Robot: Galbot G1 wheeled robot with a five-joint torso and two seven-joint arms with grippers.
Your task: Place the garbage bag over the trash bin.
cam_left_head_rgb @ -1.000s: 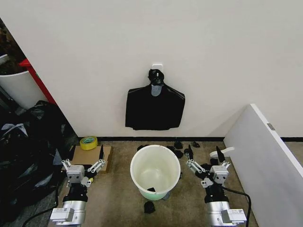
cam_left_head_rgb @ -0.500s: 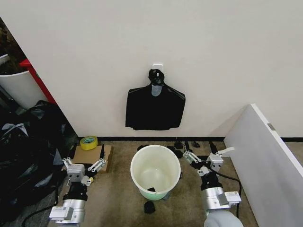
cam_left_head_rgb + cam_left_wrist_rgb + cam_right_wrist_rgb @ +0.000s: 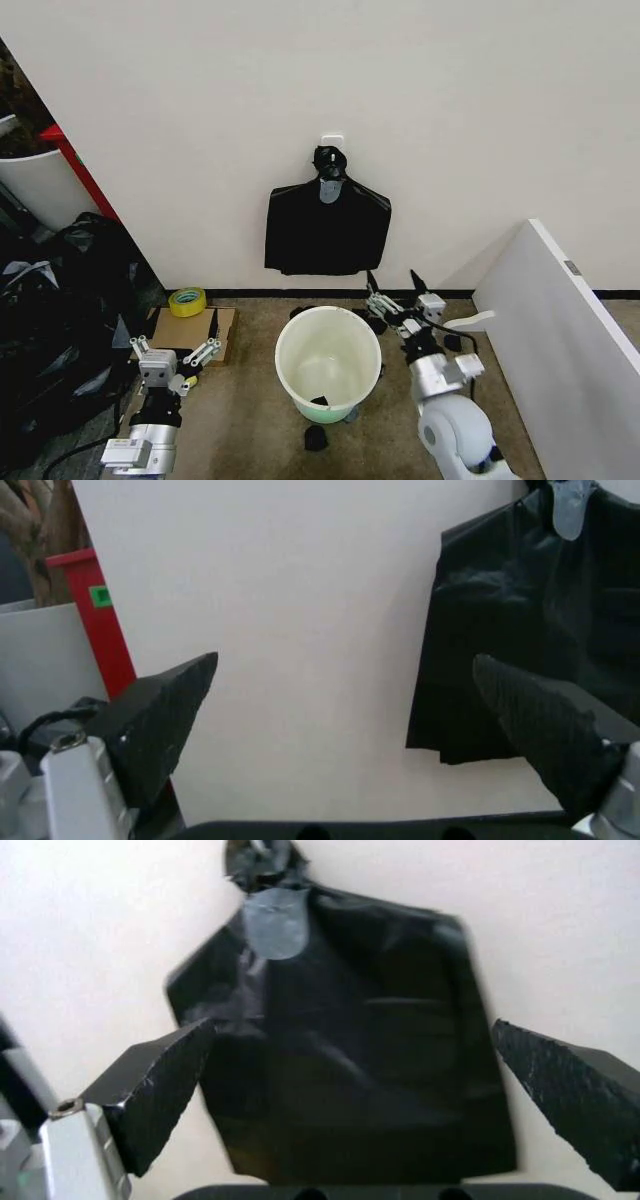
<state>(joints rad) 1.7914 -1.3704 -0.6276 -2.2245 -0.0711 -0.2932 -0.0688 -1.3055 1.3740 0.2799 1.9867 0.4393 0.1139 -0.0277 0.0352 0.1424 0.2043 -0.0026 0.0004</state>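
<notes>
Black, glossy plastic garbage bags (image 3: 327,225) are hung on the wall above the pale round trash bin (image 3: 328,362). Several layers could be pinched together by the right claw (image 3: 397,290), spread wide; the left claw (image 3: 176,352) is parked wide.

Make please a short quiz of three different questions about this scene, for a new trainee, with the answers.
1. True or false: the black bundle of bags hangs on the wall above the trash bin.
2. Which tool is raised toward the wall, beside the bin?
A. left tool
B. right tool
3. Fill in: on the cardboard beside the bin lies a roll of ____.

Key:
1. True.
2. B. Its fingers are spread open, and the right wrist view faces the hanging bundle.
3. Tape.
</notes>
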